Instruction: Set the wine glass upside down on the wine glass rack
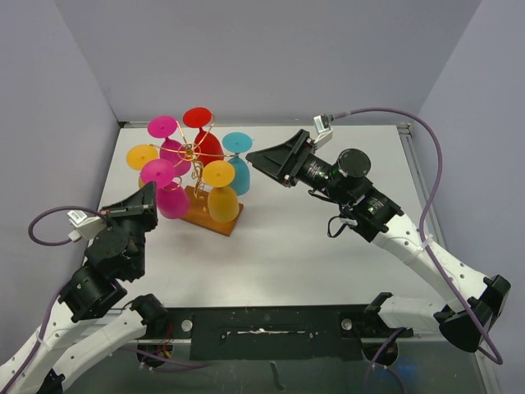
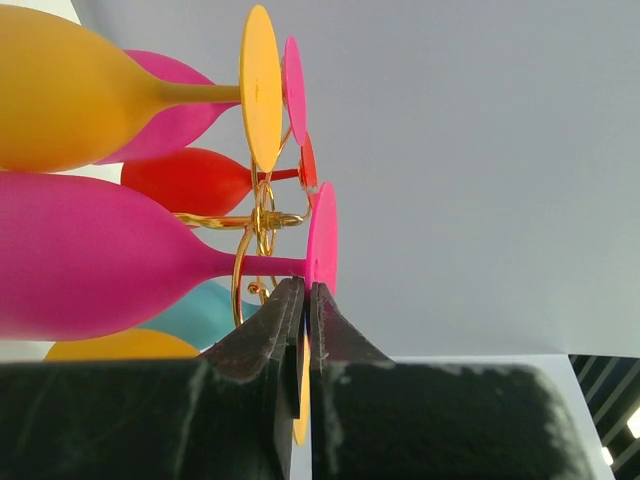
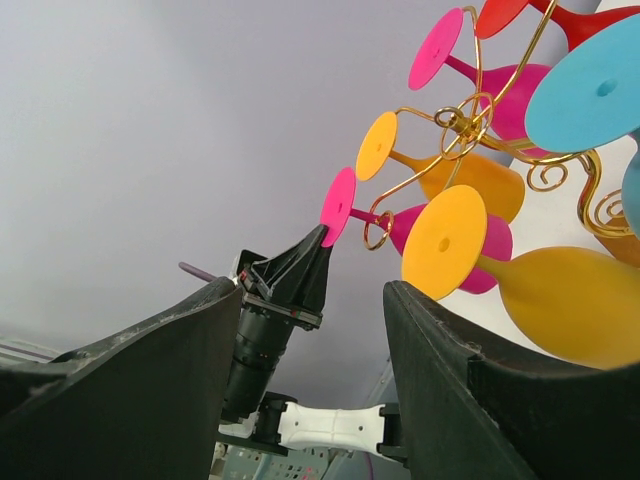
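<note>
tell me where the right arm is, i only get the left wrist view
Observer: The right gripper hangs just right of the wine glass rack, close beside the blue glass.
Operator: is it holding anything
Observer: No. In the right wrist view its fingers stand wide apart, gripping nothing.
Operator: what does the rack stand on
Observer: A wooden base on the white table.

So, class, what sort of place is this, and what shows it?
Probably a robot lab test cell, not a bar: a left arm and right arm bolted at the edge of a white table, plain grey walls boxing it in, and one wine glass rack hung with coloured glasses.
</note>
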You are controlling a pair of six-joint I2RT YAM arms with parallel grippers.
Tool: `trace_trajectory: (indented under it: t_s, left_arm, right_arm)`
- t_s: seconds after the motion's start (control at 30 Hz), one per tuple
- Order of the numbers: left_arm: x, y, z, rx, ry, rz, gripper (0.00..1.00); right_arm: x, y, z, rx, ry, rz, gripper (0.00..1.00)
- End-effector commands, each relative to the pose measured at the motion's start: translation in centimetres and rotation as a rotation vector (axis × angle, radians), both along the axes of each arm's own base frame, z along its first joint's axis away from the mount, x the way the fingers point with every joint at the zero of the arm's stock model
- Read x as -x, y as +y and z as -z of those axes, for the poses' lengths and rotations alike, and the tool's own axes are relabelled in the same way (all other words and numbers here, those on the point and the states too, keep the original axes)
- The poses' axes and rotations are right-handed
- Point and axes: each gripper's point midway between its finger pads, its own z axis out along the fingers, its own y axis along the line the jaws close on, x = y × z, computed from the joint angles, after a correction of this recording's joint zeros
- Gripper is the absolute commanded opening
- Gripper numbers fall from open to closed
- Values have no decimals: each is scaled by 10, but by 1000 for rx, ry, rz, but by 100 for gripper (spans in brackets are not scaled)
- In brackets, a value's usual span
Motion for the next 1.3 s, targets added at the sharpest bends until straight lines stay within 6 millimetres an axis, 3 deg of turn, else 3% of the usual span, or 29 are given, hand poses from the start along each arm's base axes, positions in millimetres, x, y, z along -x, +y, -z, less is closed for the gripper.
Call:
trace_trajectory:
  t_s: [0.0,0.47,0.73,0.97,1.27]
  left_arm:
    - [7,3,-5,10,-8,23,0]
    - [13,-18,-19,-55,-23,158,0]
    - [7,-33,-7,-62,-2,198,0]
    - [10,-32,-5,-80,21,208,30]
    - [20,-30,-3,-88,58,248,40]
  right_arm:
    - [1,-6,-13,-28,-46,19,59]
    - [-2,-1,-7,-31,-27,7,59]
    - [-2,-3,-8,-33,-28,13,59]
    - [-2,-3,-6,-31,-26,17,59]
    - [-2,-5,-7,-32,-26,22,59]
